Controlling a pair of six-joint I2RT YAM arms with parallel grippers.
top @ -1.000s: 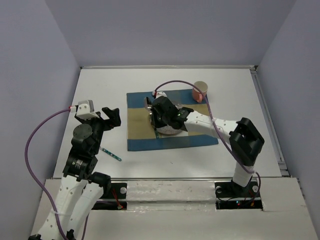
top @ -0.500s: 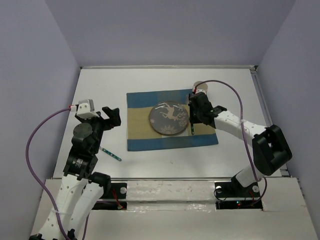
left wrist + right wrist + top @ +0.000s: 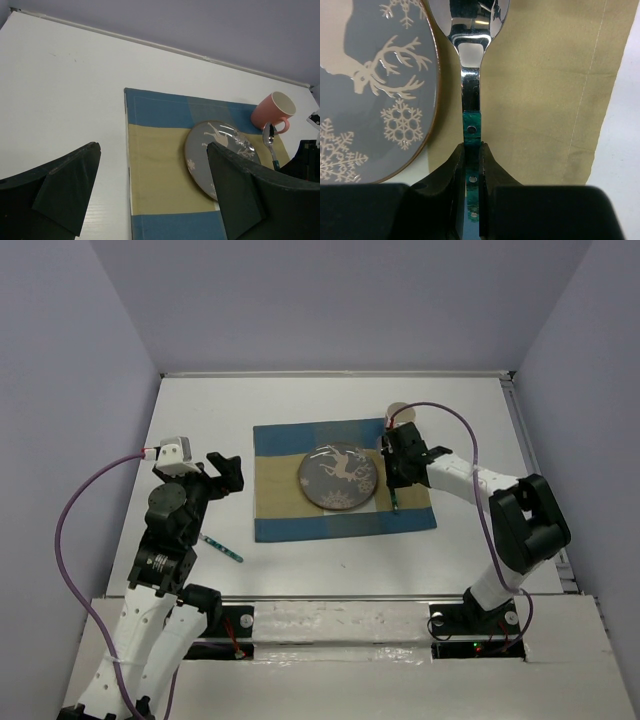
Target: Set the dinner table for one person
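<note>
White, flat and rectangular, the dinner table (image 3: 200, 420) lies plain; left gripper (image 3: 222, 472) gapes wide. Right gripper (image 3: 471, 152) pinches a green-handled spoon (image 3: 470, 90).

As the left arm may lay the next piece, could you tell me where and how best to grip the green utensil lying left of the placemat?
Probably mid-length, from straight above. The utensil lies flat and slanted on the dinner table, so the open left gripper should turn its jaws across the thin shaft. Its ends are too small to tell apart.
</note>
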